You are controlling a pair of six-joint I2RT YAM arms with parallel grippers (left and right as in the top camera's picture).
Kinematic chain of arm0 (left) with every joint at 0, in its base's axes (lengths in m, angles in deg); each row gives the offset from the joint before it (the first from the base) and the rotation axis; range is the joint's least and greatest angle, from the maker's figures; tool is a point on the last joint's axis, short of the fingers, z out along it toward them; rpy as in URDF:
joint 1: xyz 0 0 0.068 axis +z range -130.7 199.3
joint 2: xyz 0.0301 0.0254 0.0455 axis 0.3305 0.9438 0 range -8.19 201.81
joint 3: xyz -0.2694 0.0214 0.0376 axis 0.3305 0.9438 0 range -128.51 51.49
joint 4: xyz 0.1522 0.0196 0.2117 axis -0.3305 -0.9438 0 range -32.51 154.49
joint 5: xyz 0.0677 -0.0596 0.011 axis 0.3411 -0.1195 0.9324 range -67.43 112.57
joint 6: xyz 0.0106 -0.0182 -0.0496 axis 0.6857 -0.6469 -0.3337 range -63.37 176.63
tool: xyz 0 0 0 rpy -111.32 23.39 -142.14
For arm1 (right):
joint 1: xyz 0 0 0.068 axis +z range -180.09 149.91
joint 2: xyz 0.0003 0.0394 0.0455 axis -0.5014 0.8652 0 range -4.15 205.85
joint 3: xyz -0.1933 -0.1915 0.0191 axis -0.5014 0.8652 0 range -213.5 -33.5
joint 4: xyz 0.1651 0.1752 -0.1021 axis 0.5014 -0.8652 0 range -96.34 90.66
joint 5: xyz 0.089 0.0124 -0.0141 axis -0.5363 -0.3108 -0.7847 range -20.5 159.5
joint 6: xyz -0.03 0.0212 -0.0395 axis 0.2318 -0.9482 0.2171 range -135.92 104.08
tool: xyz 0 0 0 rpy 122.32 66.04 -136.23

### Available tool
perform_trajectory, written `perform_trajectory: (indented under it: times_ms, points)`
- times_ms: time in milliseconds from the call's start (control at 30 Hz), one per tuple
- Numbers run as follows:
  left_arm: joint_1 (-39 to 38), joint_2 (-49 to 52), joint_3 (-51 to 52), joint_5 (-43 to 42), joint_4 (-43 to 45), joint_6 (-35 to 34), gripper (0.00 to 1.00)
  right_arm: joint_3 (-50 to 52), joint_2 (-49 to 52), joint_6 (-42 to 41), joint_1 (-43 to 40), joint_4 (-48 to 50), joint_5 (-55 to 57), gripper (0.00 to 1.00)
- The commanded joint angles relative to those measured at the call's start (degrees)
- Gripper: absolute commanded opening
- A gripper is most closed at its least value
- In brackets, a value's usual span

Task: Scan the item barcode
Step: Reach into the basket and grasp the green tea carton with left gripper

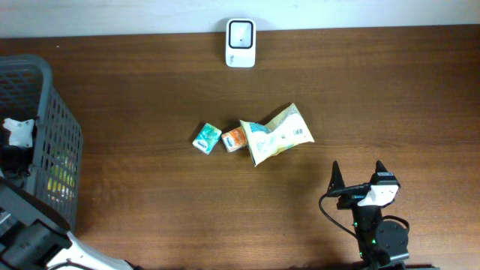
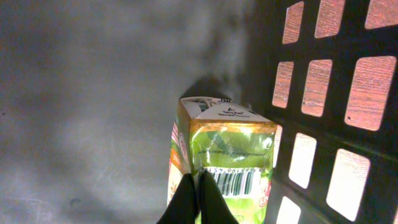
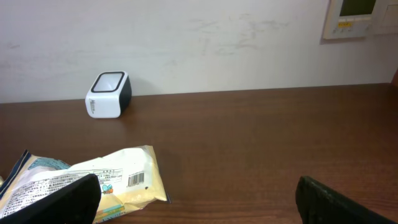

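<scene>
Left wrist view suggests your scan has barely begun: the left gripper (image 2: 199, 198) is pinched shut against the green carton (image 2: 230, 143) inside the basket (image 2: 323, 93), actual hold unclear, well apart from the scanner (image 1: 241, 43), while the right gripper (image 1: 358, 174) hangs spread open.
</scene>
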Motion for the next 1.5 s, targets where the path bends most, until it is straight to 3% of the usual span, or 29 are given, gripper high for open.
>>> perform_trajectory:
  times_ms: [0,100,133,167,200,367,533,733,933,1033,1100,1233,1333,1400,1467]
  points:
    - [-0.11,2.34,-0.57,6.38,0.48,-0.33,0.0,0.28,-0.31,-0.39,-0.46,-0.46,-0.09,0.99]
    - [-0.17,2.34,-4.2,3.21,-1.33,-2.62,0.03,0.31,-0.31,-0.39,-0.46,-0.46,-0.09,0.99]
    - [-0.17,2.34,-5.86,0.31,-2.45,-2.62,0.14,0.31,-0.31,-0.39,-0.46,-0.46,-0.09,0.99]
    - [-0.17,2.34,-8.22,-3.58,-4.04,-2.6,0.36,0.28,-0.31,-0.39,-0.46,-0.46,-0.09,0.99]
    - [-0.17,2.34,-9.55,-5.31,-4.96,-2.6,0.4,0.28,-0.31,-0.39,-0.46,-0.46,-0.09,0.99]
    - [-0.17,2.34,-13.99,-12.13,-12.22,-2.56,0.48,0.31,-0.31,-0.39,-0.46,-0.46,-0.09,0.99]
    - [-0.44,2.36,-12.17,-10.64,-14.62,-2.54,0.57,0.31,-0.31,-0.39,-0.46,-0.46,-0.09,0.99]
    - [-0.44,2.36,-3.74,0.83,-6.88,-2.51,0.7,0.31,-0.31,-0.39,-0.46,-0.46,-0.09,0.99]
    - [-0.44,2.36,0.72,-0.98,-1.81,-2.54,0.91,0.31,-0.31,-0.39,-0.46,-0.46,-0.09,0.99]
    - [-0.44,2.49,1.11,-1.01,-1.14,-2.51,0.86,0.31,-0.31,-0.39,-0.46,-0.46,-0.09,0.99]
    - [-0.44,2.49,1.11,2.03,-0.74,-2.54,0.66,0.31,-0.31,-0.39,-0.46,-0.46,-0.09,0.99]
    - [-0.44,2.45,0.9,4.31,0.55,-2.56,0.34,0.28,-0.31,-0.39,-0.46,-0.46,-0.09,0.99]
    - [-0.44,2.45,-2.01,4.31,1.31,-3.1,0.2,0.31,-0.31,-0.39,-0.46,-0.46,-0.09,0.99]
    - [-0.44,2.45,-5.22,4.33,1.31,-6.05,0.19,0.31,-0.31,-0.39,-0.46,-0.46,-0.09,0.99]
    - [-0.44,2.45,-10.86,4.31,0.63,-10.93,0.25,0.31,-0.31,-0.39,-0.46,-0.46,-0.09,0.99]
